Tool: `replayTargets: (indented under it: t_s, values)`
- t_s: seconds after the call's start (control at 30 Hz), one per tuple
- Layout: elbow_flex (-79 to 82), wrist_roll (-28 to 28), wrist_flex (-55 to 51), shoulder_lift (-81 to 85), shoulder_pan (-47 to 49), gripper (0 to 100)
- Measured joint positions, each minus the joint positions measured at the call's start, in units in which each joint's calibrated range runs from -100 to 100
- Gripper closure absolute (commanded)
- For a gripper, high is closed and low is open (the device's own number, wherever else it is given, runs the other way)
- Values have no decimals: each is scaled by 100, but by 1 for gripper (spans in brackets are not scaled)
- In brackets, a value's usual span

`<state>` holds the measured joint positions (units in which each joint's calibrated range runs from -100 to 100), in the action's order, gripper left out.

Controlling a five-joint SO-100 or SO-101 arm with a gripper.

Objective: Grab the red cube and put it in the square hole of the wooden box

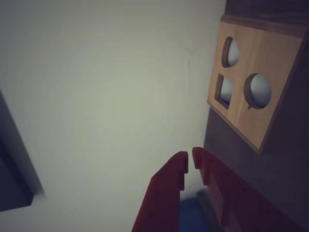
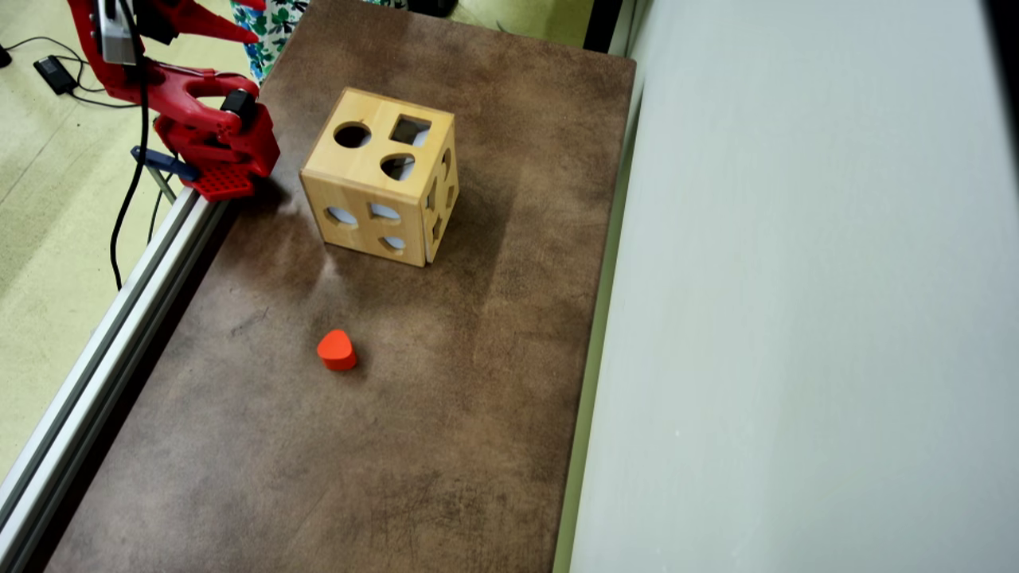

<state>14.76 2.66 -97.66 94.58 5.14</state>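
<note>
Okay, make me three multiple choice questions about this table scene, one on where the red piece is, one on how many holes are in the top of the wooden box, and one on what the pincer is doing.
1. In the overhead view, where does the red block lie?
A. On the brown table, apart from the wooden box, nearer the picture's bottom edge
B. On top of the box
C. Between the pincer tips

2. How many holes does the box top show?
A. One
B. Three
C. Five

3. What state is the pincer in?
A. Wide open over the block
B. Clamped on the block
C. Nearly closed and empty

Answers: 1 A, the block sits alone on bare tabletop below the box. 2 B, a round, a square and a third rounded hole are seen in the overhead view. 3 C, the wrist view shows the tips almost touching with nothing between them.
</note>
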Motion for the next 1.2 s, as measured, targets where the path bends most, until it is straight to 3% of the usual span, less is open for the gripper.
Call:
replayTargets:
  t_s: [0.4,0.67,1.2]
  values:
    - [614,210,0,93,-79,97]
    - [659,366,0,93,-783,97]
    - [668,405,0,93,-819,96]
